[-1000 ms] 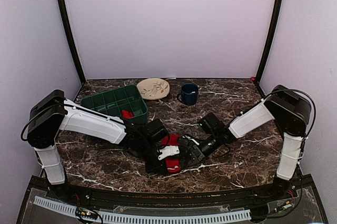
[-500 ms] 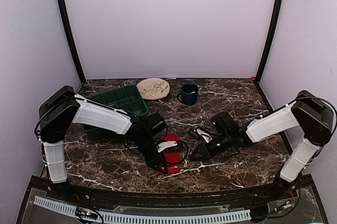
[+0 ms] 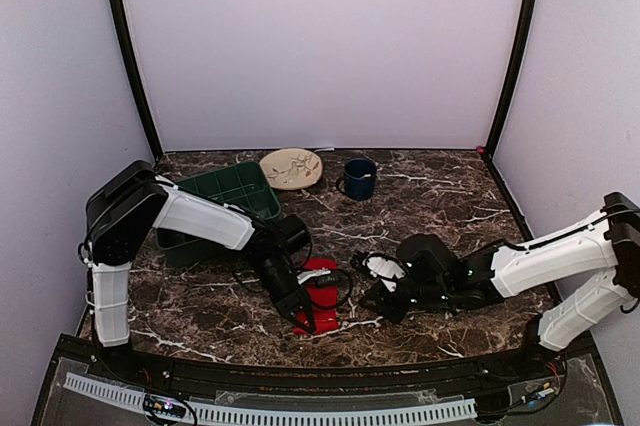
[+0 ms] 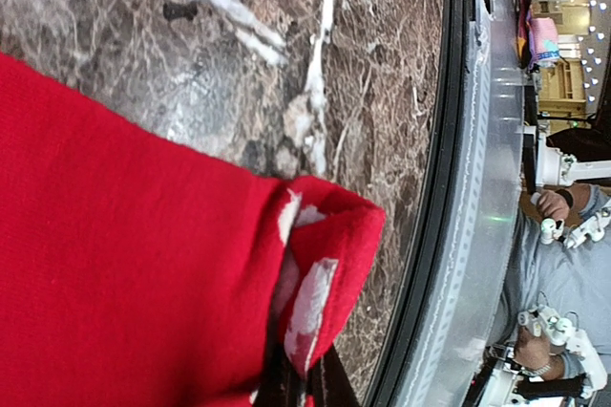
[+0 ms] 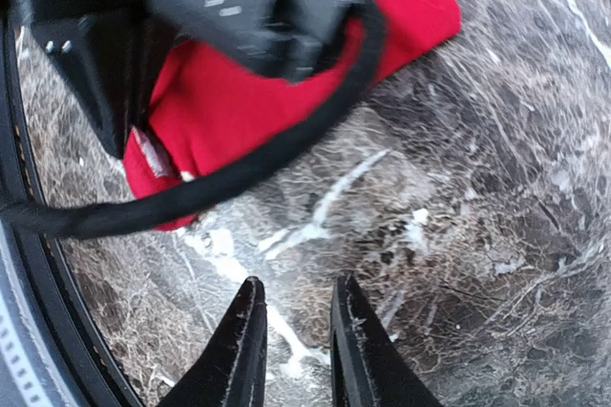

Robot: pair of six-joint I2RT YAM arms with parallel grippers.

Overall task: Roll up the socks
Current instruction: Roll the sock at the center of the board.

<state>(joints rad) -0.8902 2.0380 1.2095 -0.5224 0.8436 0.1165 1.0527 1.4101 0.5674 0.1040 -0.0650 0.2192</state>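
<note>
At table [image 3: 450, 206] front, one sock [image 4: 115, 235] (pinched)

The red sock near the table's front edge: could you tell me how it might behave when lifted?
The red sock is probably floppy: its knit cloth folds over where the left pincer pinches its end. It seems light, lying thin and limp on the marble table. Soft and flattish, it should hardly roll away.

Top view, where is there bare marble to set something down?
Free: right rear, between blue mug and right wall; near-left corner, in front of the green bin. Crowded: centre front, left tool and right tool by the red sock.
</note>
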